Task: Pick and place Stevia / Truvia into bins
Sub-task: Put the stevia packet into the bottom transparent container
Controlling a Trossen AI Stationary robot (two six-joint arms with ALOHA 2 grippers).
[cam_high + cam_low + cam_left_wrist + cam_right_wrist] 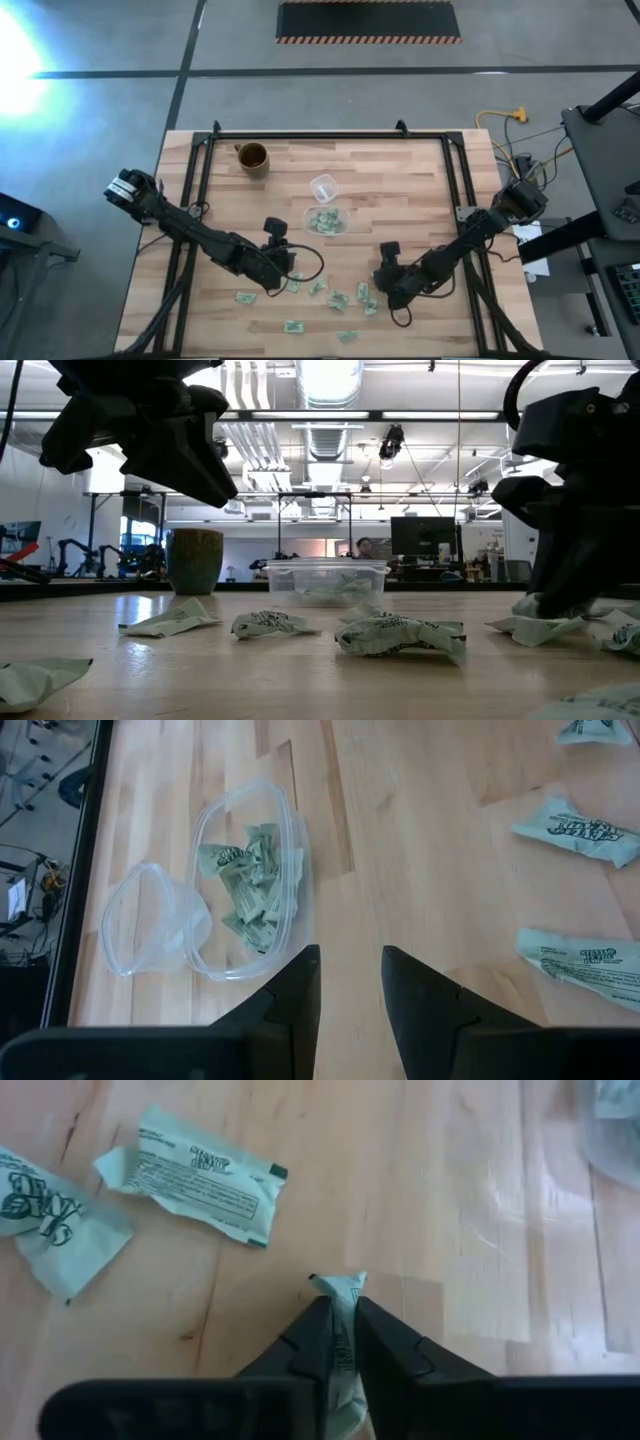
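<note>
Stevia packet (pixel 343 1330) — pale green, flat, crumpled paper — sits pinched edge-on between your right gripper's (pixel 342 1330) closed fingers. It's light and limp — hold mid-body. Your left gripper (pixel 350 982) stands parted, empty, the clear rounded plastic bin (pixel 212 820) just ahead.

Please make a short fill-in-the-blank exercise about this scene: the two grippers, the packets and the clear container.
1. The right gripper is shut on a green and white ____.
2. The left gripper holds ____ between its fingers.
3. The clear container already has several ____ inside it.
4. In the high view, the brown mug stands near the table's far ____ corner.

Missing words: packet; nothing; packets; left
</note>
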